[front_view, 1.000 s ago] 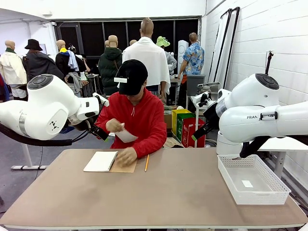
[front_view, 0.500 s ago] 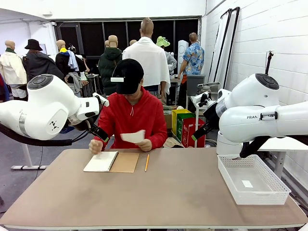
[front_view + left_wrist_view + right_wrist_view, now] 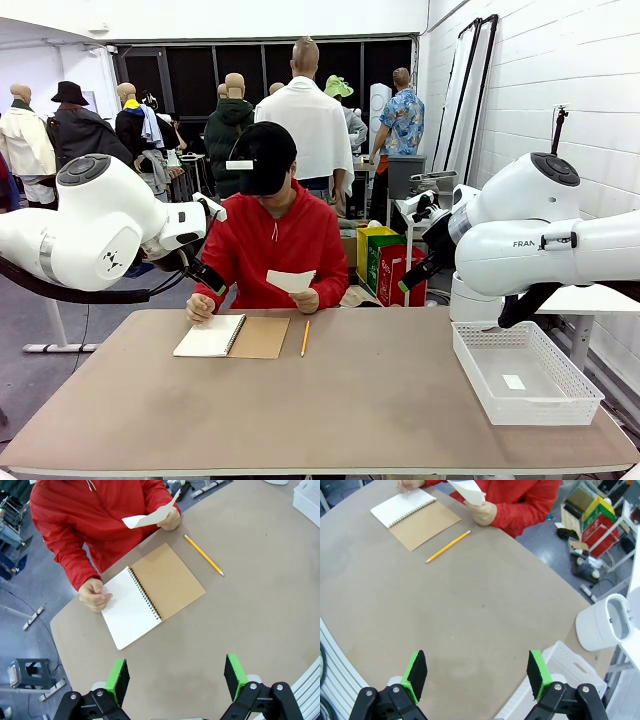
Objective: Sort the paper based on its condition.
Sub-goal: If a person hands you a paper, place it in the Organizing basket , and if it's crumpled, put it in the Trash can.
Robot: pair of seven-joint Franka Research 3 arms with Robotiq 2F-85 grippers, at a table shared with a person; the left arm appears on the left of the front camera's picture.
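Note:
A person in a red hoodie sits at the far side of the table and holds one white sheet of paper [image 3: 290, 281] up in one hand, clear of the table; it also shows as paper [image 3: 150, 516] and paper [image 3: 469, 491]. My left gripper [image 3: 176, 677] hangs open high above the table's near left part, nothing between its green pads. High over the table's right-hand part, my right gripper [image 3: 476, 674] is open and empty too. Both are far from the sheet.
An open spiral notebook [image 3: 215, 335] with a brown cover lies in front of the person, whose other fist [image 3: 95, 594] rests at its left edge. A yellow pencil [image 3: 304, 338] lies beside it. A white basket [image 3: 525, 372] stands at the table's right edge.
The person has taken a hand off the notebook's cover and shifted the sheet to the right, now held in one hand. Both arms have stayed still.

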